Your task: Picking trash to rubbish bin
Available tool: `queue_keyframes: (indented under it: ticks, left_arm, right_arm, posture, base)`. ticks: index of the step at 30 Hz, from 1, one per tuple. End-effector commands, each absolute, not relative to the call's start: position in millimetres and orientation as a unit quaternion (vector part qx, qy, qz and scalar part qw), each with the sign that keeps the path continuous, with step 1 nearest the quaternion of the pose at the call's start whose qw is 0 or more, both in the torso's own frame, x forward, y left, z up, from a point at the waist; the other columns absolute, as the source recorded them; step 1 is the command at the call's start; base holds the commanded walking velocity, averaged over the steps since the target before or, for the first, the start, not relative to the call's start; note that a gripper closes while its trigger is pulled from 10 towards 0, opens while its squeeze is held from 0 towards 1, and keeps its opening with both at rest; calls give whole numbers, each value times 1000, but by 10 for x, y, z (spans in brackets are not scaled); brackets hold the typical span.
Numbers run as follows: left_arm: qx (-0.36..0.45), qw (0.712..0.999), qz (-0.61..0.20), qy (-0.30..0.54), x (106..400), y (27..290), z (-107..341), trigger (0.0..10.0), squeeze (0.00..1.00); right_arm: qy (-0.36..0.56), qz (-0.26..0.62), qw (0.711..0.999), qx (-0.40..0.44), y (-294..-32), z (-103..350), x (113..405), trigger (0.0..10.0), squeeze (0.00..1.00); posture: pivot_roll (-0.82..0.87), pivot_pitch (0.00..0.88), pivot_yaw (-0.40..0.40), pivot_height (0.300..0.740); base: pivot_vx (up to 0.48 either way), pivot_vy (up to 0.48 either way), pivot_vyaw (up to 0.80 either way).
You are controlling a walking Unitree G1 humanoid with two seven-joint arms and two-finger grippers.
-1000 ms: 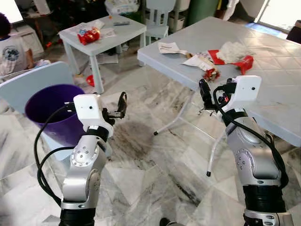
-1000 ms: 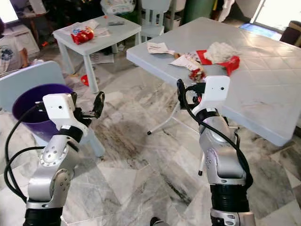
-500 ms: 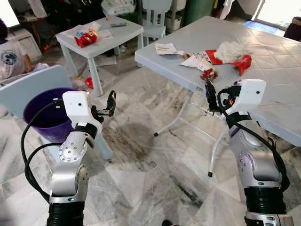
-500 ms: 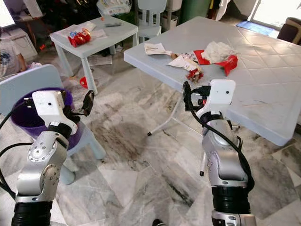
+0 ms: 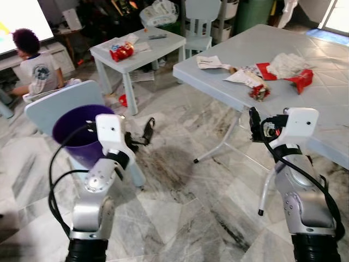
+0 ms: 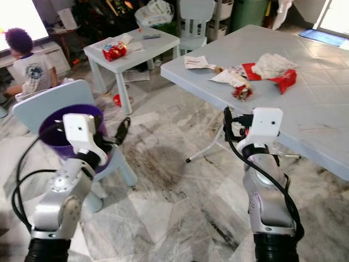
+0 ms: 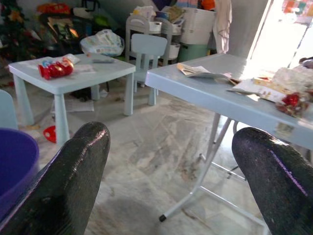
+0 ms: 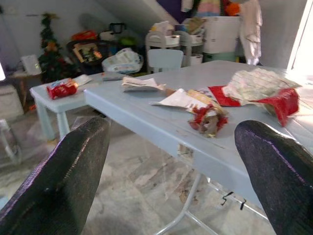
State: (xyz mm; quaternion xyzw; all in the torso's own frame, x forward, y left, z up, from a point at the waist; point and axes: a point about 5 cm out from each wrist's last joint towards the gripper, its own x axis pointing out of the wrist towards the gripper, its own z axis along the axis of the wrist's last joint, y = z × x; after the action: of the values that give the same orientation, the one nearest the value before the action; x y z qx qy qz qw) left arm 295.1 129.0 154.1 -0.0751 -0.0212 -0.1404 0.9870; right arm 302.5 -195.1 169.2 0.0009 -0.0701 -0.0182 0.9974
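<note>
A purple bin stands on a pale blue chair at my left. My left gripper hangs open and empty just right of the bin, above the floor. On the big grey table lie a crumpled red wrapper, white paper, a white wad and a red packet. Open and empty as well, my right gripper is held in front of the table's near edge, below the red wrapper.
A small pale table at the back carries a red packet and papers. A person sits on a low seat at far left. A red scrap lies on the marble floor under the small table. Folding table legs stand ahead.
The camera has swung left, so the whole scene sits further right and the seated person has come further into view. Both grippers stay open and keep roughly the same pose.
</note>
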Motion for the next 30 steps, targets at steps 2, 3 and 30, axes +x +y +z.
queue_keyframes:
  ticks: [2,3,30]
  left_arm:
    - [-75,985,-152,-26,2926,1256,1544,10000,0]
    - [-78,985,-154,-26,2921,1250,1546,10000,0]
    - [-80,983,-163,-28,2886,1217,1554,10000,0]
  right_arm:
    - [-72,-14,997,-9,-1952,1716,3006,10000,0]
    - [-72,-14,997,-9,-1947,1716,3008,10000,0]
    - [-84,8,996,-14,-1836,1805,3067,10000,0]
  posture:
    - [49,43,21,740]
    - [49,43,21,740]
    - [53,61,-5,740]
  base:
    - [0,0,0]
    - [259,0,0]
    - [392,0,0]
